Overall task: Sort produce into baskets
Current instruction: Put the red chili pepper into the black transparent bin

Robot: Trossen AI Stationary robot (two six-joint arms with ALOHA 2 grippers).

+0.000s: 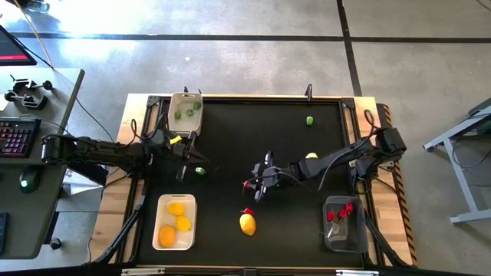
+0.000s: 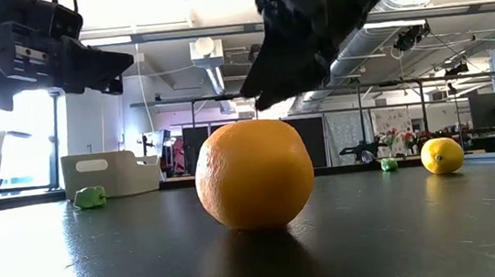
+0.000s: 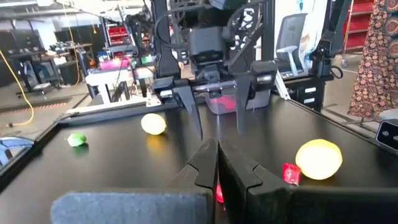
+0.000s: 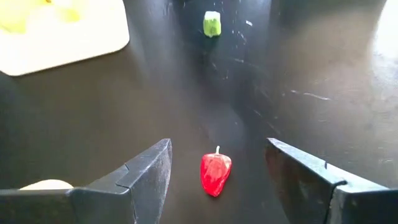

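Note:
My right gripper [image 1: 254, 186] is open and hangs over the middle of the mat. A small red pepper [image 4: 215, 174] lies on the mat between its two fingers [image 4: 146, 171], untouched; in the low view the fingers [image 2: 257, 96] stand clear above the table. My left gripper [image 1: 186, 153] is shut, empty and held above the mat near the beige tub [image 1: 186, 112], which holds green pieces. A green piece [image 1: 200, 171] lies by it. An orange [image 1: 247, 224] lies near the front with a red piece [image 1: 246, 211] beside it.
A white tray [image 1: 176, 222] at the front left holds three fruits. A transparent bin [image 1: 343, 224] at the front right holds red pieces. A lemon [image 1: 311, 156] and a green piece [image 1: 310, 120] lie on the far right of the mat.

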